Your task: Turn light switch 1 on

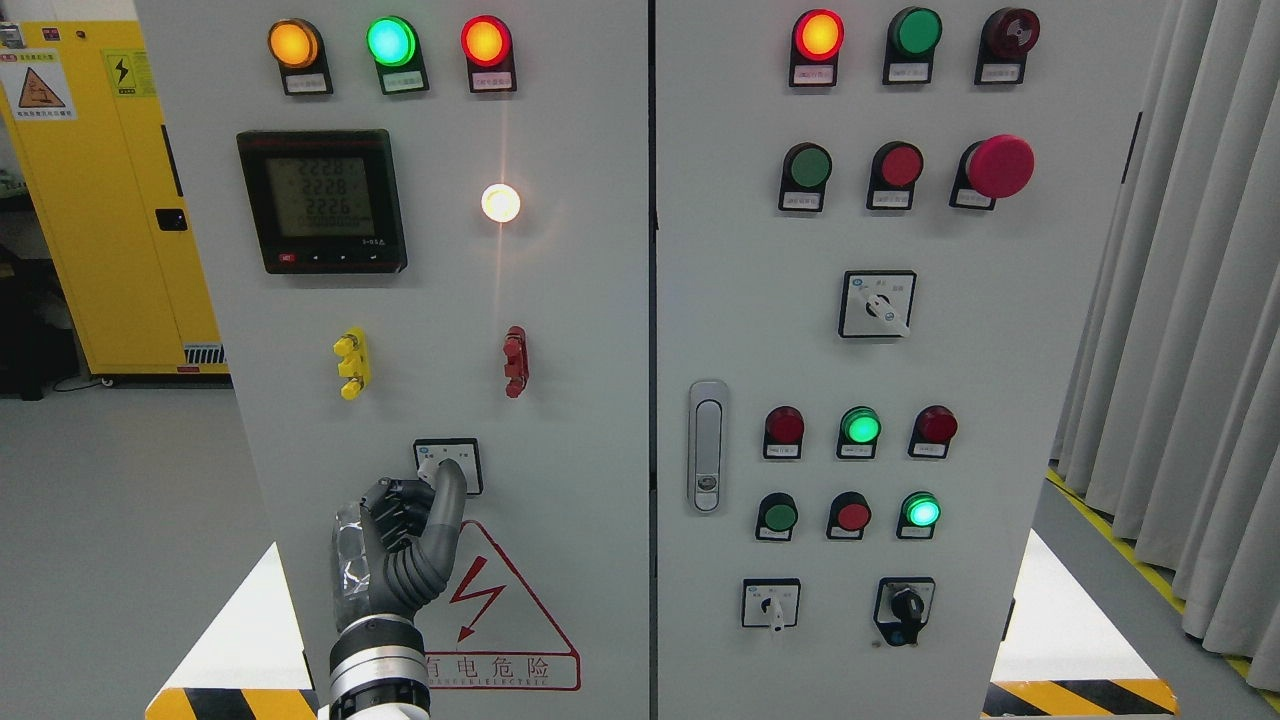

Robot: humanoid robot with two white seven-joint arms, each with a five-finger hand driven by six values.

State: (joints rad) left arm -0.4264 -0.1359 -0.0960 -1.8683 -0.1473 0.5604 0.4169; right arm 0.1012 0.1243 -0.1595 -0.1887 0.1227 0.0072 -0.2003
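Note:
Low on the cabinet's left door (pixel 560 420) sits a small rotary switch (pixel 462 456) with a white square plate. My left hand (pixel 432 482), dark grey with jointed fingers, rises from the bottom edge and is at this switch. One long finger (pixel 447 510) reaches up over the plate to the white knob while the others curl in below it. The hand covers most of the knob, so its position is hidden. Above the switch, a round white lamp (pixel 500 203) glows brightly. My right hand is out of view.
The left door also holds a digital meter (pixel 322 200), three lit lamps along the top, yellow (pixel 351 362) and red (pixel 515 361) terminals, and a red hazard triangle (pixel 500 620). The right door carries push buttons, selector switches and a handle (pixel 707 445). A yellow cabinet (pixel 110 180) stands left, curtains right.

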